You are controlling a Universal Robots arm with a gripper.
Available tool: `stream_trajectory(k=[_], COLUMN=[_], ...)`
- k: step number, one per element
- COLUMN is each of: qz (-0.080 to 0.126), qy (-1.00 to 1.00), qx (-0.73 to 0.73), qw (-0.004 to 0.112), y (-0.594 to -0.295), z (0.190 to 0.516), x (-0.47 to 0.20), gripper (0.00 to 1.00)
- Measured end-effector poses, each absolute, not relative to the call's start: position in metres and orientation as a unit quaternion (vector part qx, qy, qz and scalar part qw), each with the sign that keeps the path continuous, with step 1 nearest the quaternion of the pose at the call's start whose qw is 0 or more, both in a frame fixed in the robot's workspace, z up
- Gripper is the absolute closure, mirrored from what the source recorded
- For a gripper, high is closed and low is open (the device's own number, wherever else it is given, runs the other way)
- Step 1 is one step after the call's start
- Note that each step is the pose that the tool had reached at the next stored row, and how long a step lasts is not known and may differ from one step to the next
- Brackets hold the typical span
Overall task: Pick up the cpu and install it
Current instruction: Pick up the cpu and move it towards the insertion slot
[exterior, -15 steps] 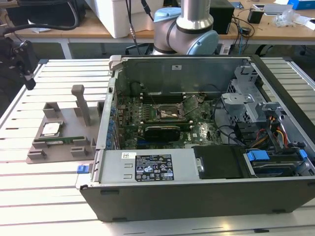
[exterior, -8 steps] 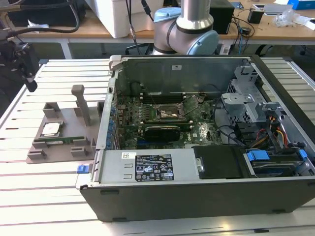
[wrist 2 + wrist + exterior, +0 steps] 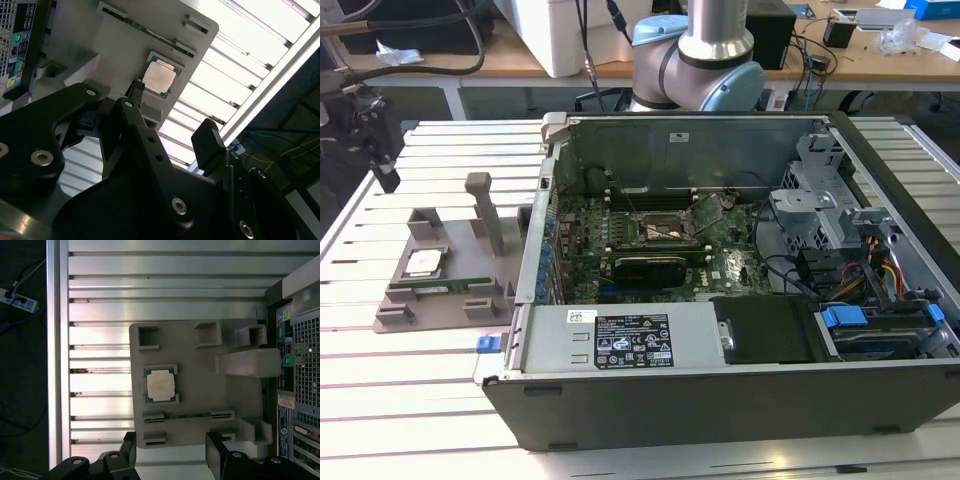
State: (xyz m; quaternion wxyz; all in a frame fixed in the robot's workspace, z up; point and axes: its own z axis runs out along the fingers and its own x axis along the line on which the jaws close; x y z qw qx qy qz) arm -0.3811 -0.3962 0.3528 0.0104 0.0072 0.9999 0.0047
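Holder [image 3: 200,395]: chip [image 3: 160,385] lies in its square pocket.
End effector [image 3: 172,447]: fingers apart, by holder's edge, not touching chip.

This is a robotics lab or test workshop. A slatted aluminium table [image 3: 410,400] fills the lower part of the exterior view, and a robot arm [image 3: 705,50] rises at top centre behind it. On the table sits an open PC case [image 3: 720,410] with its motherboard [image 3: 660,250] bared and drives and wiring at the right. At the left a grey holder [image 3: 460,250] keeps loose parts, the cpu [image 3: 424,262] among them. Along the top edge run wooden desks [image 3: 510,60] with cables [image 3: 410,72] and a black box [image 3: 775,30]. In the first wrist view a power strip [image 3: 17,301] lies on the dark floor beside the table.
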Motion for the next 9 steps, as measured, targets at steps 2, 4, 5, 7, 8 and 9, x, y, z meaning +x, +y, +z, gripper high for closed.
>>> stream_trajectory(k=[2, 4, 5, 7, 8, 9], qz=[0.005, 0.005, 0.005, 0.005, 0.005, 0.005], qy=[1.000, 1.000, 1.000, 1.000, 1.000, 1.000], qx=[0.007, 0.007, 0.007, 0.007, 0.007, 0.007], qw=[0.010, 0.010, 0.010, 0.010, 0.010, 0.010], y=[-0.3962, -0.3962, -0.3962, -0.3962, -0.3962, -0.3962], z=[0.3506, 0.3493, 0.3486, 0.3472, 0.3465, 0.3459], x=[-0.3807, -0.3805, -0.3804, -0.3802, -0.3801, -0.3801], gripper=[0.34, 0.34, 0.34, 0.34, 0.34, 0.34])
